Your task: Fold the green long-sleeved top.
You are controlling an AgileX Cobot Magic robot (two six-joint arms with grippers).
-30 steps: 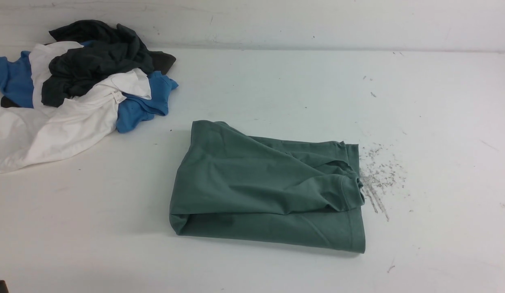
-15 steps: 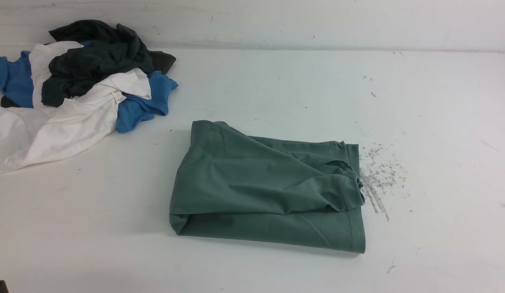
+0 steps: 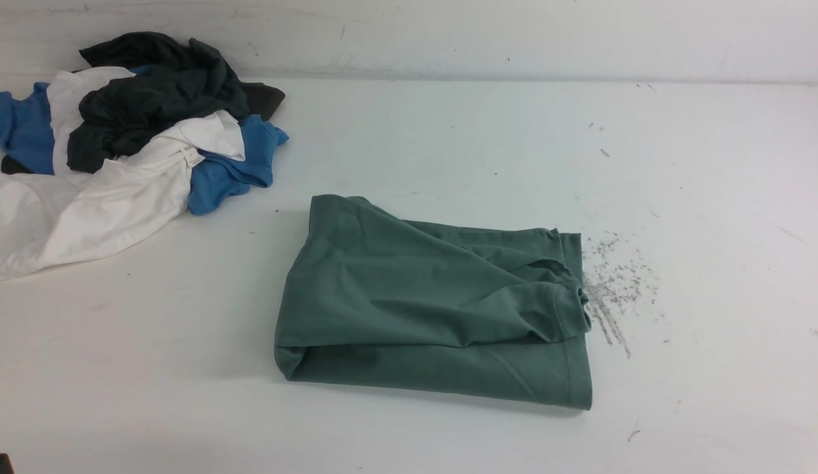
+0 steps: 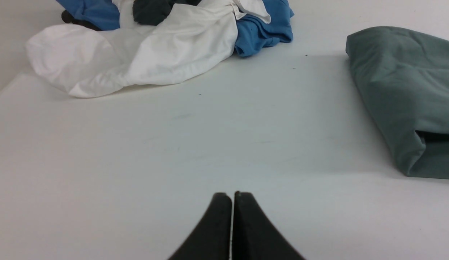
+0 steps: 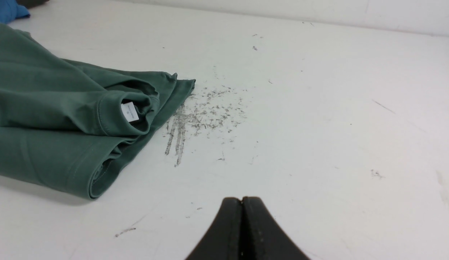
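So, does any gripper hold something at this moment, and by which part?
Nothing is held. The left gripper and the right gripper are both shut on nothing, above bare table, apart from the green long-sleeved top.

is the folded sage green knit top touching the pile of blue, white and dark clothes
No, the folded sage-green knit top lies apart from the pile of blue, white and dark clothes, with bare white table between them.

The green top (image 4: pixel 401 97) ran off the left wrist picture's edge. The white tag (image 5: pixel 129 111) bore print too small to read. The clothes pile (image 3: pixel 119 145) was cropped at the front view's left edge.
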